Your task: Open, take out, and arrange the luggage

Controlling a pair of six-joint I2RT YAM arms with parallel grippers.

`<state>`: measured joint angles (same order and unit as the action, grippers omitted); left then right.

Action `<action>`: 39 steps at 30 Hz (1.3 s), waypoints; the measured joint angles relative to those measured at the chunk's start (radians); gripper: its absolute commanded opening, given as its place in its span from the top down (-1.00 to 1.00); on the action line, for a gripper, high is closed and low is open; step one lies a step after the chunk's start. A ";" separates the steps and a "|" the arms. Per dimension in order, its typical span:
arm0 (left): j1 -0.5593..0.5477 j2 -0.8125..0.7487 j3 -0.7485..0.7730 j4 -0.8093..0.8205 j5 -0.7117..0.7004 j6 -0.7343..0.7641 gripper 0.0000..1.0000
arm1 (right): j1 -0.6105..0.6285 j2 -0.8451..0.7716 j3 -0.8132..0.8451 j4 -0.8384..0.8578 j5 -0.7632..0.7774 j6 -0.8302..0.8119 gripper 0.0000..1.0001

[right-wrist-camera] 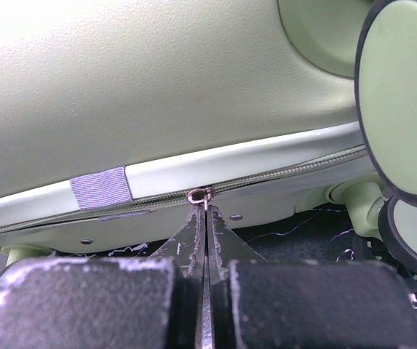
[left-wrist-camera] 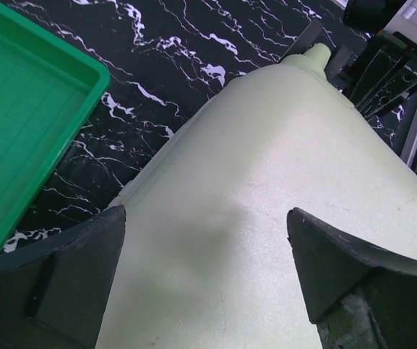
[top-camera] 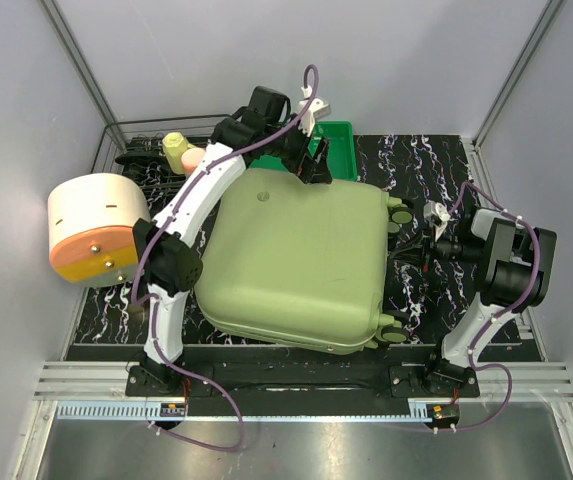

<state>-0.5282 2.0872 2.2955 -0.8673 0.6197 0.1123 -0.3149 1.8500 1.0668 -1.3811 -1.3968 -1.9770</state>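
Luggage closed and flat on the marbled black mat, mid-table, wheels facing right. Just past its far edge, a bright green tray; touching the shell or not, cannot tell. At the far left, a black wire rack with a pale yellow and a pink item on it. At the left, close beside the left arm's elbow, a big cream drum with an orange face, overhanging the mat's left edge.

Left arm stretched along the case's left side, then bent across toward the far edge. Left gripper poised over the shell near the far corner, jaws released and spread wide, pale green shell beneath.

Right arm folded at the right, forearm low and aimed left at the wheel side. Right gripper clenched, tips pressed together just under the small metal zip ring on the rim, right of a lilac fabric tab. Pinching the pull or only meeting it, cannot tell.

Open mat at the far right and in a thin strip along the near edge. Tight at the left, crowded by arm and drum. Pale walls on 3 sides.
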 measured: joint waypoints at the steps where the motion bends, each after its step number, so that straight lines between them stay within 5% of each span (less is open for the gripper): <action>1: 0.000 0.001 -0.016 0.010 0.001 -0.009 -0.87 | 0.001 0.000 -0.001 0.001 -0.001 0.000 1.00; 8: -0.005 0.011 -0.098 0.027 0.007 0.025 -0.68 | -0.007 0.005 0.011 -0.004 0.007 0.000 1.00; 19: 0.028 0.010 -0.124 0.028 0.104 0.146 -0.53 | -0.007 0.175 0.247 -0.050 -0.008 0.012 1.00; 31: 0.042 0.010 -0.130 0.016 0.149 0.227 -0.51 | 0.042 0.406 0.614 -0.113 0.005 0.396 1.00; 39: 0.044 0.010 -0.131 0.014 0.157 0.250 -0.44 | 0.071 0.480 0.710 -0.111 -0.028 0.505 1.00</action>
<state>-0.4843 2.0975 2.1647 -0.8532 0.7769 0.3626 -0.2440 2.3302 1.7767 -1.4921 -1.4250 -1.4723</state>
